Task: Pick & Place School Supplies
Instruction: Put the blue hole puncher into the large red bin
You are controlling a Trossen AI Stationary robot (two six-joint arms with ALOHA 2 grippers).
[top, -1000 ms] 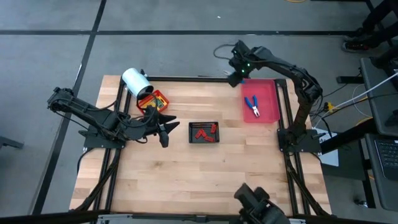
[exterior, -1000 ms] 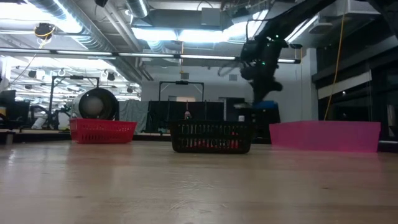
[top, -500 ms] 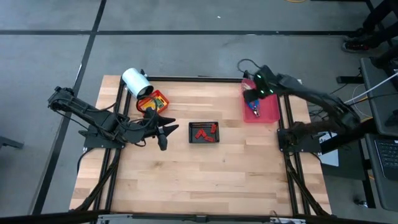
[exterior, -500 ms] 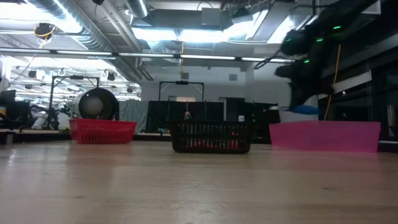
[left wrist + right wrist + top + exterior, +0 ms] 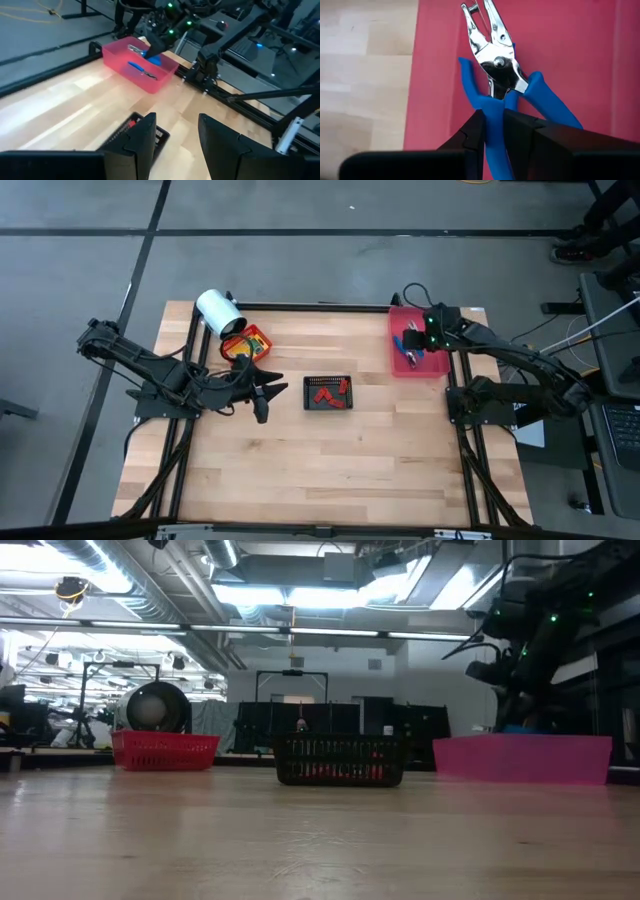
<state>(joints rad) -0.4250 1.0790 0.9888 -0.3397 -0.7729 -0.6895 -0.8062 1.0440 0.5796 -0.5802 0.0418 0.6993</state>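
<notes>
My right gripper (image 5: pixel 494 125) is shut on a blue-handled plier tool (image 5: pixel 496 60) over the pink-red tray (image 5: pixel 432 365); the tool's metal jaws point away from the wrist. A second plier tool (image 5: pixel 142 70) lies flat on the tray floor. Small red pieces (image 5: pixel 322 393) lie in the black tray (image 5: pixel 328 406) at mid-table. Yellow-orange boxes (image 5: pixel 240 348) sit in the red basket (image 5: pixel 260 337). My left gripper (image 5: pixel 262 390) waits open, left of the black tray, pointing at it. My right gripper pinches one blue handle (image 5: pixel 492 107) of the plier tool between its two fingers. The fingers lie along the handle, and the other handle (image 5: pixel 547 100) spreads free to one side. The tool hangs low inside the tray; whether it touches the floor I cannot tell.
A white cylinder roll (image 5: pixel 215 309) lies at the table's far left corner, beside the red basket. In the low view the pink tray wall (image 5: pixel 520 758) stands on the right and the black tray (image 5: pixel 340 762) in the middle. Bare wood fills the near half of the table (image 5: pixel 320 470).
My right gripper, shut on the blue plier tool, has swung from beyond the table's far edge toward the near and right sides, over the pink-red tray, and has come down to the tray's rim height. The tool has travelled with it.
</notes>
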